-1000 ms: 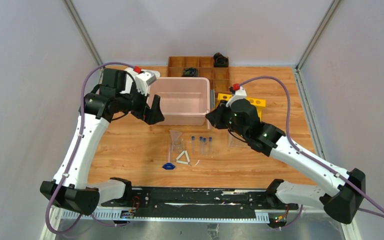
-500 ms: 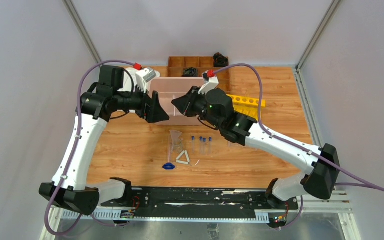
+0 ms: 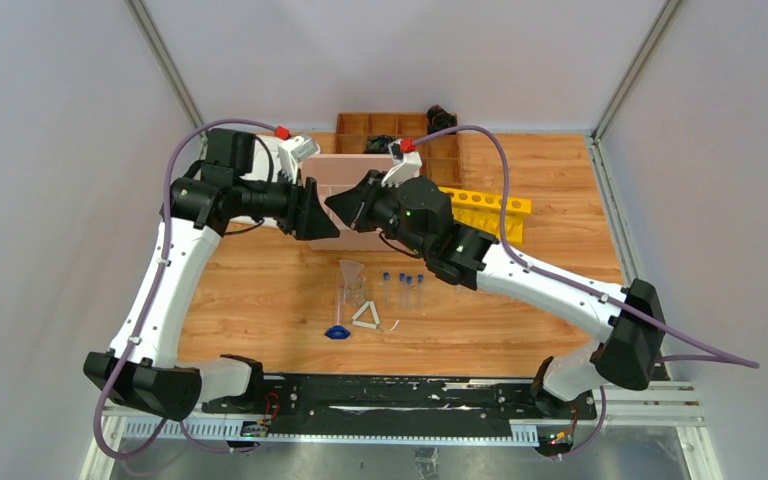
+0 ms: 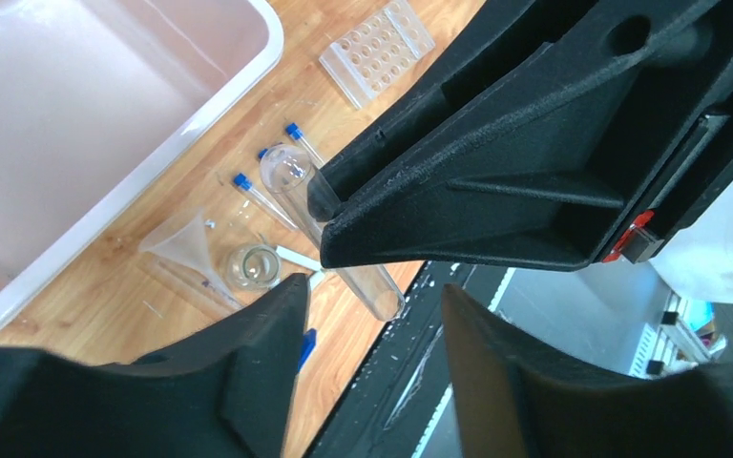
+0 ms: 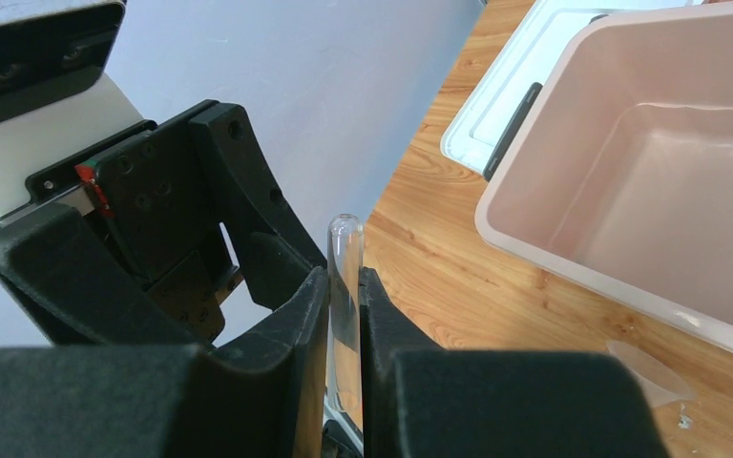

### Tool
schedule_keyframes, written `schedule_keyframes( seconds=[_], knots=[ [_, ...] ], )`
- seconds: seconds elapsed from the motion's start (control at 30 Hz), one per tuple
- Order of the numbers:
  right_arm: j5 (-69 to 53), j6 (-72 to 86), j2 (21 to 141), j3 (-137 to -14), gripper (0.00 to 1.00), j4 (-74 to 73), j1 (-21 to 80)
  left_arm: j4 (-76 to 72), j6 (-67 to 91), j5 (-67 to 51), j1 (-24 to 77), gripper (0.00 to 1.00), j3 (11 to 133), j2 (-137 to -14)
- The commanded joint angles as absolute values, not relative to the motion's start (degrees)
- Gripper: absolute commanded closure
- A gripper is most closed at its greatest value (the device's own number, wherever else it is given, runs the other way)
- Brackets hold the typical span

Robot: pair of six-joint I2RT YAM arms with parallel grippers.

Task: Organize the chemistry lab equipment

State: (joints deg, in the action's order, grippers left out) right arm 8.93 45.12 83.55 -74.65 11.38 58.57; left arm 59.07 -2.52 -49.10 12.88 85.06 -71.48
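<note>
Seen from overhead, four small blue-capped tubes, one glass funnel, one white triangle and one tiny blue piece lie on the wooden table in front of the pink bin. From there the right arm hides the clear tube rack and much of the bin. Both arms bend inward, wrists meeting above the bin's left end. The right gripper pinches one clear test tube. The left gripper faces it with jaws spread.

The tube is clear and glossy, the fingers matt grainy plastic, the bin smooth plastic, the table wood.
</note>
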Motion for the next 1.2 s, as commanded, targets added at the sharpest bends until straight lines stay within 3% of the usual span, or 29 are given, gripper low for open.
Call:
schedule_keyframes(
  seconds=[0.0,0.37,0.47,0.63,0.83,1.17],
  knots=[
    [8.73,45.53,83.96,-77.16,1.0,14.16,59.81,58.77,-2.24,-50.47,12.92,0.5,85.07,-71.32],
    [8.97,45.05,83.75,-77.26,0.98,14.1,59.94,58.8,-3.13,-49.71,12.86,0.78,85.81,-72.05],
    [9.66,44.83,83.39,-78.06,0.79,11.7,59.6,58.8,-4.45,-48.03,12.89,0.89,84.95,-71.94],
    [4.73,42.77,87.17,-91.34,0.56,-12.05,56.14,59.46,-12.13,-43.02,12.92,0.99,81.43,-69.79],
    [-5.37,39.74,90.67,-97.55,0.42,-21.63,54.2,59.59,-18.93,-41.37,12.92,1.0,78.54,-66.4],
    [-15.72,38.59,93.62,-100.46,0.4,-22.56,54.05,59.55,-26.26,-41.24,12.95,1.0,74.74,-61.38]
  ],
)
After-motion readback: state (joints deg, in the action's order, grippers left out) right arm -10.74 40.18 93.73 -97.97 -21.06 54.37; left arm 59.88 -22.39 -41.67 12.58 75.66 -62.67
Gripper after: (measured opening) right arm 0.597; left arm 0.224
